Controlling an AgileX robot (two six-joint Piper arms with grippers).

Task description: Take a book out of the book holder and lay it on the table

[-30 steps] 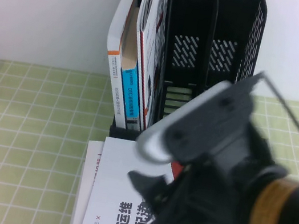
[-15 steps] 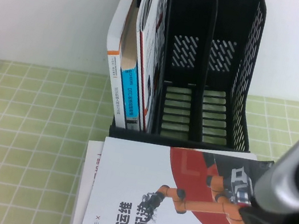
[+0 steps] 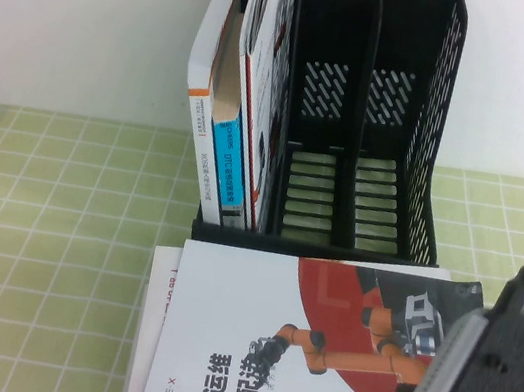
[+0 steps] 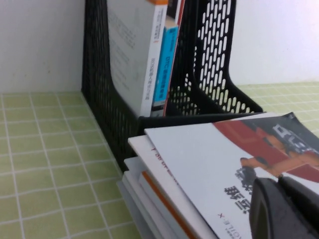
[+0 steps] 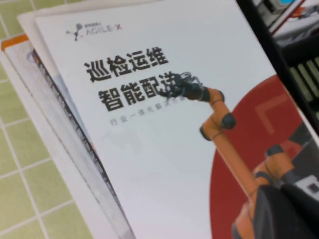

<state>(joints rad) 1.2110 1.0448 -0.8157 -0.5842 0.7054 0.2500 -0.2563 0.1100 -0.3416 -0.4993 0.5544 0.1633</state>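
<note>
White book (image 3: 246, 346) flat against holder (image 3: 333, 252) base; right hand (image 5: 286, 211) shut.

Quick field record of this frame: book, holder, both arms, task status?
book: flat, face up, topmost of a stack on the table, in front of the holder
holder: upright; left compartment holds books, other two empty
right gripper: well above the book's red corner, jaws shut, holding nothing
left gripper: near the book's edge, no contact seen
status: book out and laid down
</note>
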